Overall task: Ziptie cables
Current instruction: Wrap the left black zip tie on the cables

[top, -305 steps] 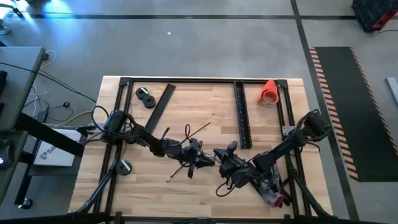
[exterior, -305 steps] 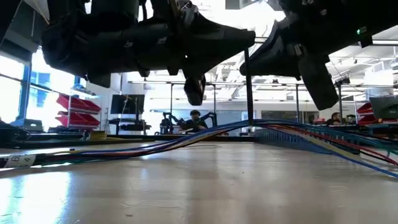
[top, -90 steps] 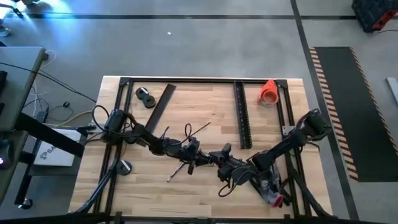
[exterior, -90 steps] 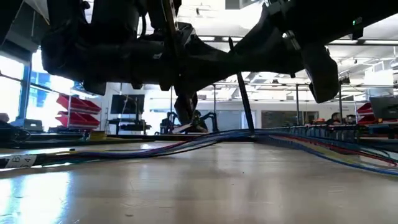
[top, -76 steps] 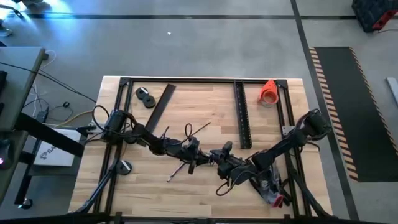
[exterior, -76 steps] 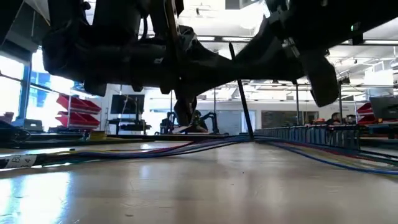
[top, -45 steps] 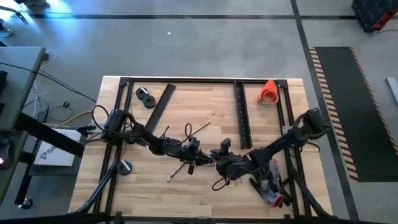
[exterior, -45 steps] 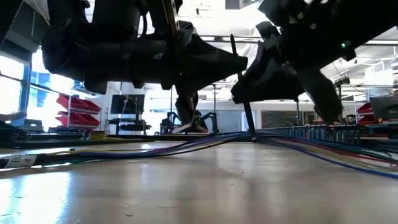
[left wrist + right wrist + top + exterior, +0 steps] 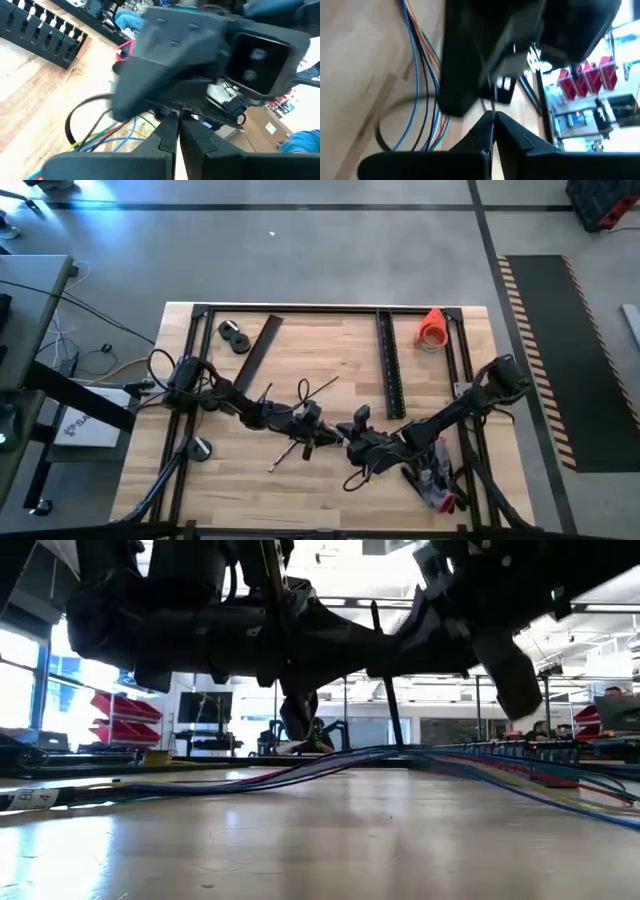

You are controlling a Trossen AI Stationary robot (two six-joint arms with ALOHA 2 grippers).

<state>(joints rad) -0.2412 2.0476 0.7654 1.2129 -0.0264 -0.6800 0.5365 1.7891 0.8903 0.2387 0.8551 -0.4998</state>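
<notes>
Cables (image 9: 330,762) mid-table; left tool (image 9: 322,436), right tool (image 9: 347,434) clenched, tip-to-tip, arms low.

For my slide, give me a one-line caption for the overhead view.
Both grippers, left gripper and right gripper, meet over the cables at mid-table; orange tape roll in the far corner.

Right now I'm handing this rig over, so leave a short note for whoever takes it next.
Left gripper: shut, mid-table, facing the right arm.
Right gripper: shut, close against the left one.
Cables: a loose bundle of thin coloured wires lying on the table under both grippers, ends trailing toward the front.
Done: arms brought together over the bundle.
Left: a zip tie is visible around the cables; whether either gripper holds it is unclear.
</notes>
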